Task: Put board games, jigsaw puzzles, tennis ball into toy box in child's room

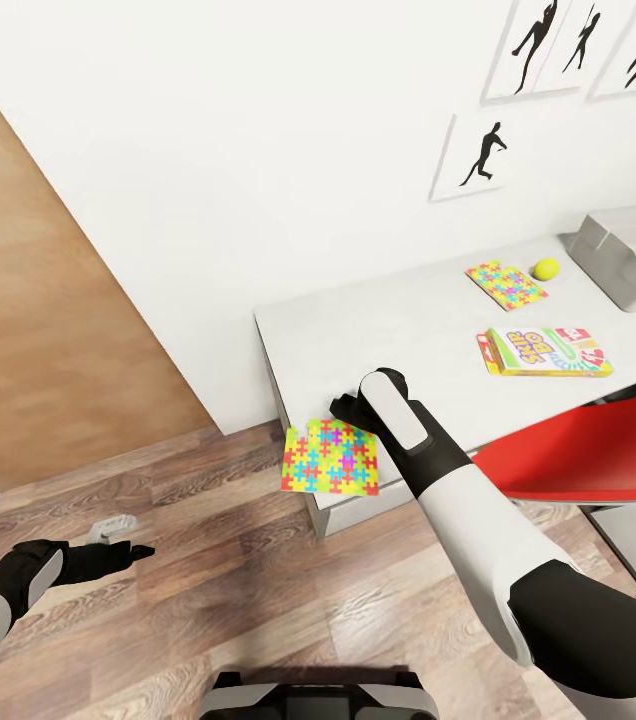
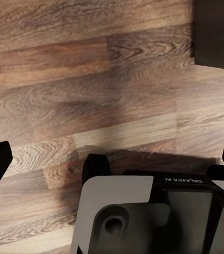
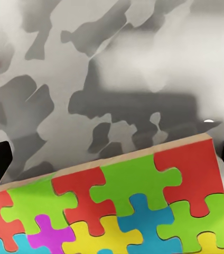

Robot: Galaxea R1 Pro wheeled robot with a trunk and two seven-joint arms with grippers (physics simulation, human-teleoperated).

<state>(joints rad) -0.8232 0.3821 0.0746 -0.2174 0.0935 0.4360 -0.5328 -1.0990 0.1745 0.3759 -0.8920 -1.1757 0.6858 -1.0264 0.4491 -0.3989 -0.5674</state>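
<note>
The larger jigsaw puzzle (image 1: 330,457) is by the open right gripper (image 1: 350,408), hanging off the table (image 1: 378,320) edge just below it. Beyond the gripper lie the smaller jigsaw puzzle (image 1: 505,283), tennis ball (image 1: 545,268), SKIP-BO board game (image 1: 544,352) and toy box (image 1: 618,250). The left gripper (image 1: 123,550) is held spread, empty, over the wood floor (image 2: 91,95).

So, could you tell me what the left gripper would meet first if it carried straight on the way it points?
Probably the wood-plank floor: the left gripper hangs open above bare boards, though the robot's own base lies close to that line.
</note>
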